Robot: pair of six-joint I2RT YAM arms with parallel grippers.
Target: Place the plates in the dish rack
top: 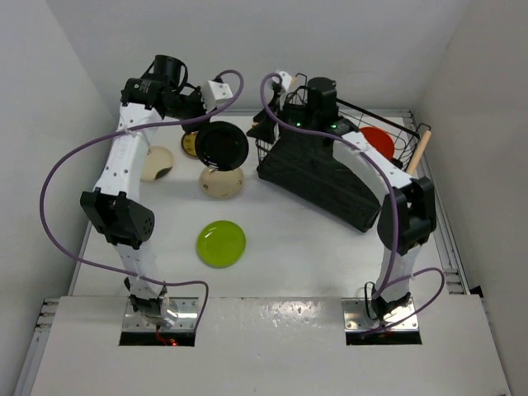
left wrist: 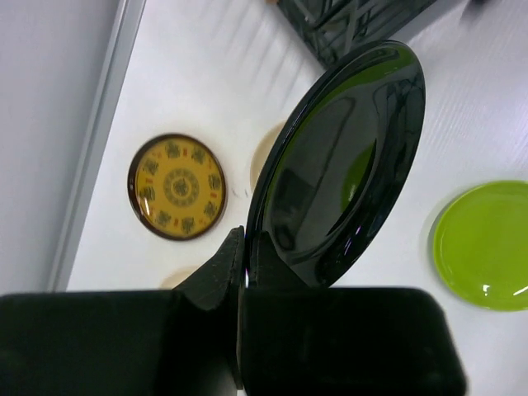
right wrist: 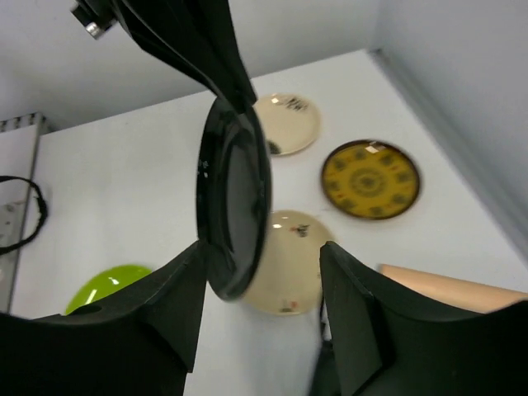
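My left gripper [top: 208, 122] is shut on the rim of the glossy black plate [top: 221, 145] and holds it on edge above the table; the left wrist view shows the grip [left wrist: 246, 257] and the plate [left wrist: 342, 165]. My right gripper [right wrist: 264, 280] is open at the left end of the dish rack [top: 318, 177], and the black plate's [right wrist: 235, 206] lower edge hangs in front of its fingertips. The orange-red plate [top: 377, 140] stands in the rack. The lime green [top: 221, 243], beige speckled [top: 221, 183], cream [top: 155, 162] and brown-gold [left wrist: 178, 186] plates lie on the table.
The rack's wooden handle [top: 419, 153] sticks out at the right; another handle shows in the right wrist view [right wrist: 445, 289]. White walls close in the table at the back and both sides. Purple cables loop off both arms.
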